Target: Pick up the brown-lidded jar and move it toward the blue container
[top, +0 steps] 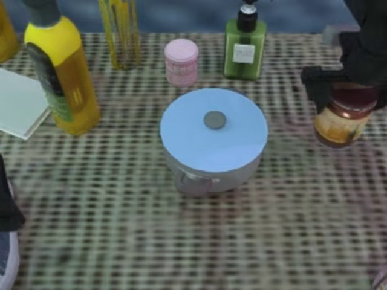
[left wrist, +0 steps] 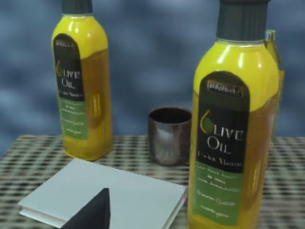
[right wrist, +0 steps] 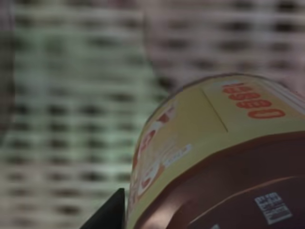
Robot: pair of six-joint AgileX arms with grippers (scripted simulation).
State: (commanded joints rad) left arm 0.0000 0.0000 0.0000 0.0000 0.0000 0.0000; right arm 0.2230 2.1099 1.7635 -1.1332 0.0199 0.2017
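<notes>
The brown-lidded jar (top: 340,119) has an amber body and a pale label, and it hangs tilted near the table's right edge. My right gripper (top: 347,90) is shut on it at the lid end. In the right wrist view the jar (right wrist: 209,143) fills the lower right of the frame next to one dark fingertip (right wrist: 112,212). The blue container (top: 233,148), a grey pot with a pale-blue lid and a grey knob (top: 214,120), stands at the table's centre. It is well to the left of the jar, with bare mat between them. My left arm (top: 6,220) is parked at the left edge.
A pink-lidded jar (top: 181,61) and a green pump bottle (top: 245,45) stand behind the pot. Olive oil bottles (top: 63,75), a white book (top: 21,103) and a dark metal cup (left wrist: 169,135) crowd the back left. The woven mat (top: 181,241) covers the table.
</notes>
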